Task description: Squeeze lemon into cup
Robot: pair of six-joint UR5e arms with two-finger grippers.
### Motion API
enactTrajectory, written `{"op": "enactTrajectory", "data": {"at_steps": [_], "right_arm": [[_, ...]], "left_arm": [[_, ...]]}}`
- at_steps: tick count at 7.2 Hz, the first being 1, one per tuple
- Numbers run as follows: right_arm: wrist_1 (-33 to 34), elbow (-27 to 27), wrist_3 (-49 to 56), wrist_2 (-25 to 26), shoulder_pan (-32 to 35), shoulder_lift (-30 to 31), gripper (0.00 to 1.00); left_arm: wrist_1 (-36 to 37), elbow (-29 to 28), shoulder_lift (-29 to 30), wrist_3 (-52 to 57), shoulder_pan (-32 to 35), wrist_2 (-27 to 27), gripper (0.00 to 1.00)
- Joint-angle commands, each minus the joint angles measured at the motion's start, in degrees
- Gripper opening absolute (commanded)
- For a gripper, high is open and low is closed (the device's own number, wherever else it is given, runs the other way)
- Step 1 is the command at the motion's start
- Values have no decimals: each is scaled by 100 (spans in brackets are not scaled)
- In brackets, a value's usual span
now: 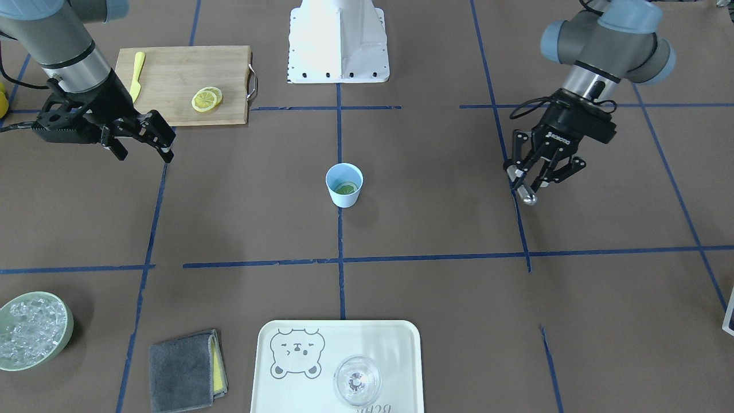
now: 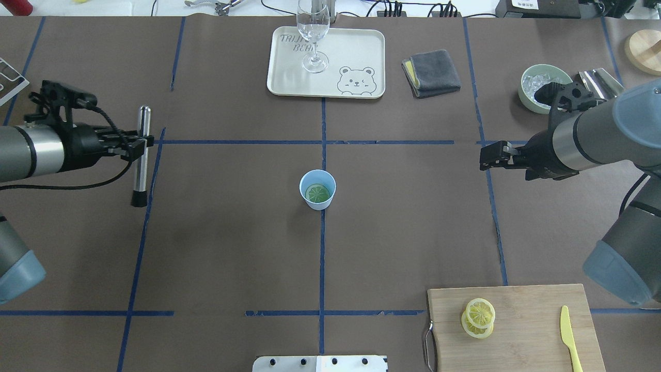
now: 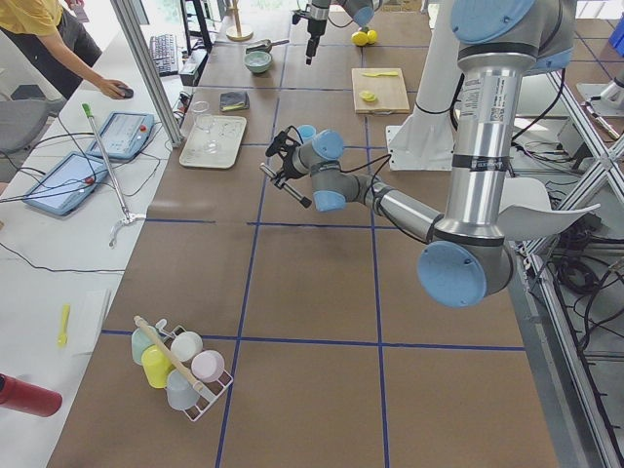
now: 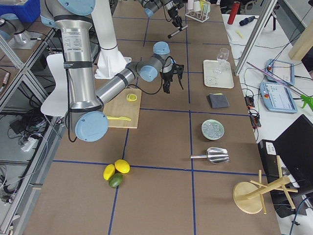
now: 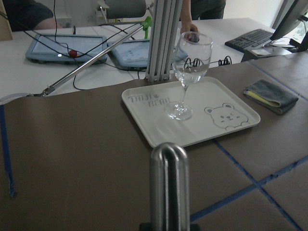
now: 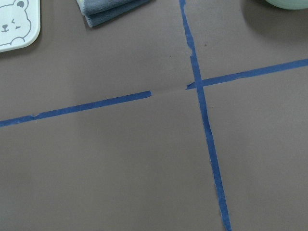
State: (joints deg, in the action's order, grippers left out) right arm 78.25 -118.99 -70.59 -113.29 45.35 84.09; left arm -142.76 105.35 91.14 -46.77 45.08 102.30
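The light-blue cup (image 1: 344,189) stands upright at the table's centre, also in the overhead view (image 2: 317,199). One lemon slice (image 2: 317,193) lies flat inside it (image 1: 346,188). Two more slices (image 2: 478,318) overlap on the wooden cutting board (image 1: 172,74). My left gripper (image 2: 140,146) is shut on a metal rod with a black end (image 2: 139,170), far to the cup's left, held above the table (image 1: 527,182). The rod fills the bottom of the left wrist view (image 5: 169,187). My right gripper (image 2: 488,157) is open and empty, far to the cup's right (image 1: 143,140).
A white bear tray (image 2: 356,51) with a clear wine glass (image 2: 313,31) sits at the far edge. A grey cloth (image 2: 431,72), a green bowl of ice (image 2: 537,85) and a metal scoop (image 2: 599,80) lie far right. A yellow knife (image 2: 570,338) lies on the board.
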Motion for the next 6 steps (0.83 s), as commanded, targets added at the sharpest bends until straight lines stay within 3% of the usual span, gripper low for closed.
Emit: {"op": "enactTrajectory", "data": {"at_steps": [1,2,4,6], "right_arm": [[-3,43,-7,0,0,2,100],[-3,43,1,0,0,2,100],[-3,17,-42,0,9,55,100],[-3,17,-51,0,9,64,100]], "left_arm": [[667,-15,-639,18,534,1147,0],[1149,3,-798,19,798,1509,0],[2508,-59,-660,62,836,1547,0],[3313,-172,-353,62,827,1548,0]]}}
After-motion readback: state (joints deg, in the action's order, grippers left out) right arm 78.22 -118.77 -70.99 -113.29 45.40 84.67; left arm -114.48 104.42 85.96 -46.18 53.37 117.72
